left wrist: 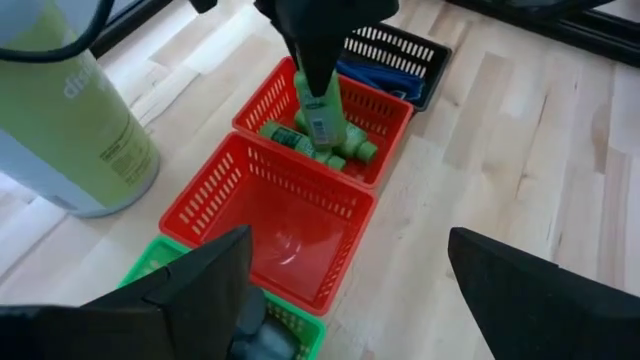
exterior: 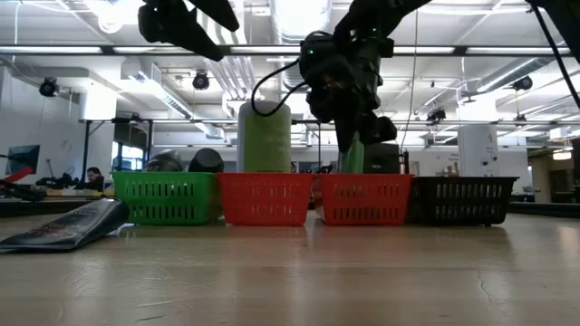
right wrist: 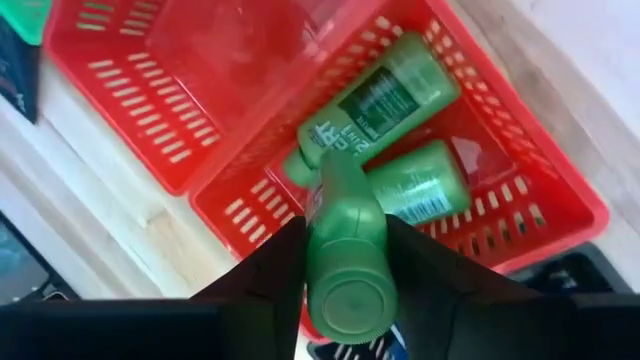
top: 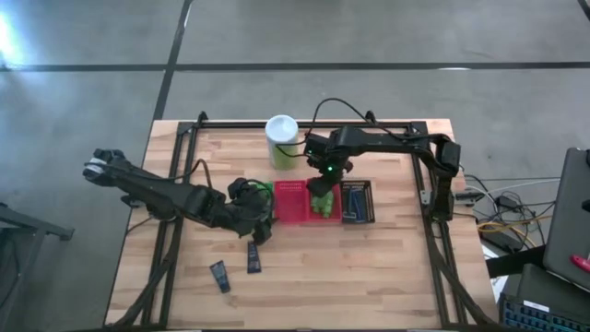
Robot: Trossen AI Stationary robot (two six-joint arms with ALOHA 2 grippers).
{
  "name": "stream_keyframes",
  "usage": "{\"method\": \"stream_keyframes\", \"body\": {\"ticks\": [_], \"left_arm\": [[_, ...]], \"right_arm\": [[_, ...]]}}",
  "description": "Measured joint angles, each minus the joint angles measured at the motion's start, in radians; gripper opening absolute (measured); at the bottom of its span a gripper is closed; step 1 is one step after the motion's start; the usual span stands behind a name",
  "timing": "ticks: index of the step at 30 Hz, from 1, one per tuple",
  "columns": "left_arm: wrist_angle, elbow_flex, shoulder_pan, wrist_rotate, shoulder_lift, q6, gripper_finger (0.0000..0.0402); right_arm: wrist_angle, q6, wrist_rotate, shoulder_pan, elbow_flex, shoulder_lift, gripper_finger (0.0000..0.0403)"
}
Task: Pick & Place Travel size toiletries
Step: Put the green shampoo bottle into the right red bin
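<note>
Right tool (right wrist: 345,262): holds a green tube (right wrist: 345,250) upright over the red basket (right wrist: 560,215).
Left tool (left wrist: 345,290): wide, empty, above the green basket (left wrist: 160,262).

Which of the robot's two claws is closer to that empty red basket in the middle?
About level; the right perhaps slightly nearer. The left gripper hangs open over the green basket, beside the empty red basket. The right gripper holds a green tube over the other red basket.
</note>
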Motion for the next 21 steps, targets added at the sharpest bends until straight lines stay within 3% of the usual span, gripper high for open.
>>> {"method": "stream_keyframes", "body": {"ticks": [3, 5, 9, 16, 21], "left_arm": [[-0.005, 0.000, 0.000, 0.000, 0.000, -0.002, 0.0341], [-0.006, 0.000, 0.000, 0.000, 0.000, 0.001, 0.0341], [-0.006, -0.003, 0.001, 0.000, 0.000, 0.014, 0.0341], [-0.006, -0.010, 0.001, 0.002, 0.000, 0.013, 0.0341], [-0.008, -0.012, 0.001, 0.002, 0.000, 0.013, 0.0341]], "right_arm": [[-0.014, -0.022, -0.025, -0.001, 0.007, 0.000, 0.0139], [-0.018, -0.022, -0.100, -0.006, 0.008, 0.000, 0.0147], [-0.024, -0.029, -0.150, -0.006, 0.006, 0.004, 0.0140], [-0.018, -0.018, 0.132, -0.006, 0.019, -0.027, 0.0152], [-0.122, -0.055, 0.141, -0.001, 0.062, -0.067, 0.0187]]}}
